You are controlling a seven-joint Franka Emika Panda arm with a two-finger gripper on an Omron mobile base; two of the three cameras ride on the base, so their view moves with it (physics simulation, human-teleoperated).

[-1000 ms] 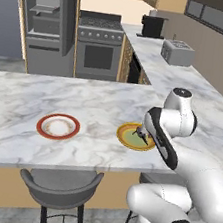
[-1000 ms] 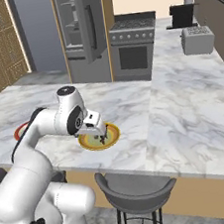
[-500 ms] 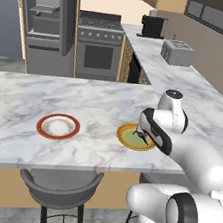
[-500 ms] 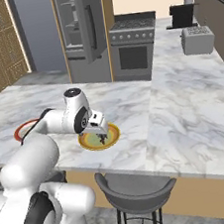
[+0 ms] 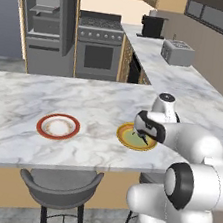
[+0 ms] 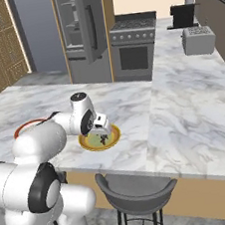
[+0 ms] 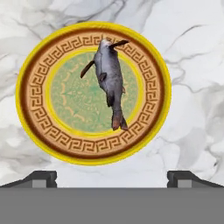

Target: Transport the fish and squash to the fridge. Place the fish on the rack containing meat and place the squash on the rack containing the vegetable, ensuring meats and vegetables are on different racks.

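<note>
On the marble counter (image 5: 25,95), white stone veined with grey, sits a round plate (image 7: 33,65) with a bright yellow rim, a brown band of Greek-key pattern and a pale green centre. A fish (image 7: 109,74) lies on it, slim and grey with a smooth, dull skin, dark fins sticking out at the sides and a brownish tail; it runs lengthwise across the green centre, right of the middle in the hand view. The gripper (image 7: 112,177) hangs just above the plate with its jaws spread wide, the two dark fingertips (image 7: 41,177) standing well apart and holding nothing; the fish lies between their lines but apart from them.

From the left base view the same plate (image 5: 125,136) shows partly behind the white, glossy arm (image 5: 190,140), whose gripper (image 5: 142,136) points down at it. To its left on the counter rests a second plate (image 5: 43,123), round with a red-brown rim and a pale centre. A grey stool (image 5: 59,184) with a curved, padded back stands under the counter's edge.

Beyond the counter stands the fridge (image 5: 48,23), tall grey steel with flat shelves; small reddish items show on an upper shelf, too small to tell. Beside it is a steel range (image 5: 99,46), and further along the side counter a boxy metal toaster (image 5: 177,52).
</note>
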